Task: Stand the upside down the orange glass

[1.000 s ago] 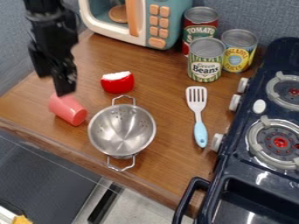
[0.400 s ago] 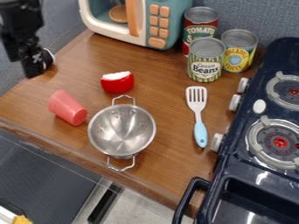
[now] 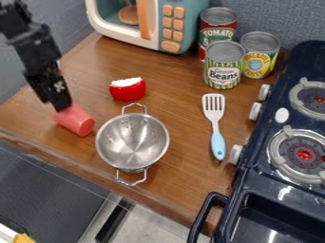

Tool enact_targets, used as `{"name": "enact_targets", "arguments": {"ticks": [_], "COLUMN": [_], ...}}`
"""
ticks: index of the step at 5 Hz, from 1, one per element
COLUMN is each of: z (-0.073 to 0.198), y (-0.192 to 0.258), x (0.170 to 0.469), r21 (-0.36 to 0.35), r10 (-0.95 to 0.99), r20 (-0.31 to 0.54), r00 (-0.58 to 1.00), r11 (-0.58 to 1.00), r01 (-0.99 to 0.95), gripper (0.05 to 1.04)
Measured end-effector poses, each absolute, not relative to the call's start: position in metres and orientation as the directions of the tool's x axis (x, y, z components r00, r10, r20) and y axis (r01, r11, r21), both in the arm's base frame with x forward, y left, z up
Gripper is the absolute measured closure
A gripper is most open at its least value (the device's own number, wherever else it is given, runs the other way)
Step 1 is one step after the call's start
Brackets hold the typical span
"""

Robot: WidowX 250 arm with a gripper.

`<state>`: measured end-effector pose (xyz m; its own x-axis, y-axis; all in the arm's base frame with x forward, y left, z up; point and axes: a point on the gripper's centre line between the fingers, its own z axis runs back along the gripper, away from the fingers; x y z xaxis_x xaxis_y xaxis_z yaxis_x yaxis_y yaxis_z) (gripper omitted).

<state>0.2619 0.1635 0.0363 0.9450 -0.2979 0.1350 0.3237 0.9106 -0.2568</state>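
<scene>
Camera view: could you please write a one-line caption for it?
The gripper at the toppled cup, left of a metal colander on a wooden counter.

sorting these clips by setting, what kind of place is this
Most likely a toy kitchen set up on a wooden counter: a small dark stove with burners, a play microwave and a metal colander point to it.
</scene>
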Motion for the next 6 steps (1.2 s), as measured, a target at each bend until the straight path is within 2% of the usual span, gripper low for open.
{"name": "enact_targets", "arguments": {"ticks": [1, 2, 3, 4, 5, 6], "z": [0.028, 0.022, 0.024, 0.025, 0.028, 0.037], "y": [0.138, 0.13, 0.131, 0.13, 0.124, 0.122], "x": [0.261, 0.258, 0.258, 0.261, 0.264, 0.276], "r21": [-0.358, -0.434, -0.472, -0.468, -0.431, -0.252], "r10": [-0.234, -0.143, -0.092, -0.102, -0.18, -0.345], "r20": [0.212, 0.264, 0.333, 0.353, 0.281, 0.017], "r00": [0.949, 0.954, 0.938, 0.93, 0.943, 0.938], "r11": [0.885, 0.865, 0.845, 0.842, 0.854, 0.907], "r01": [0.298, 0.25, 0.25, 0.269, 0.292, 0.338], "gripper": [0.083, 0.142, 0.417, 0.707, 0.892, 0.98]}}
